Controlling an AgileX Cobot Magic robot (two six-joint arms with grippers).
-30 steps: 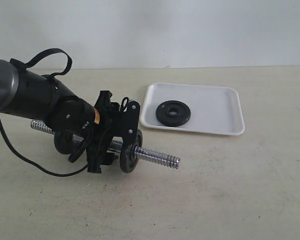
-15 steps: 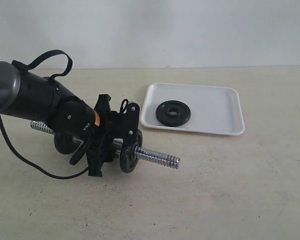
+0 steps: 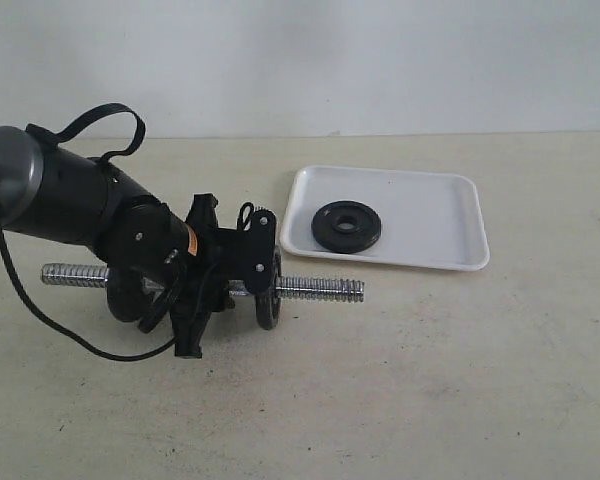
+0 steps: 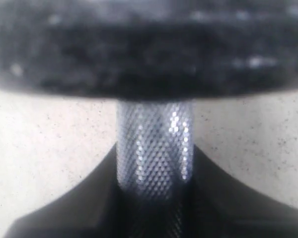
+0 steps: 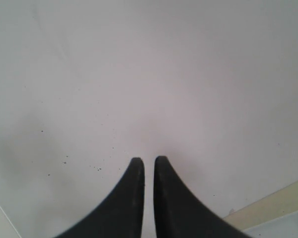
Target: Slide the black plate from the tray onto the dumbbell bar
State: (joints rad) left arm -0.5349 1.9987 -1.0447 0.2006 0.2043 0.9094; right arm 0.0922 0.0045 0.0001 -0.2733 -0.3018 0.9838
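Beige tabletop is seen in the exterior view, where the dumbbell bar is pinched by the left gripper, a mounted disc just beside the jaws, while the black plate is laid flat in the white tray, well apart from them beyond the bar's threaded end. In the left wrist view the dumbbell bar's knurled shaft is clamped between dark fingers, a blurred disc just beyond. In the right wrist view the right gripper is shown with jaws pressed nearly together on nothing.
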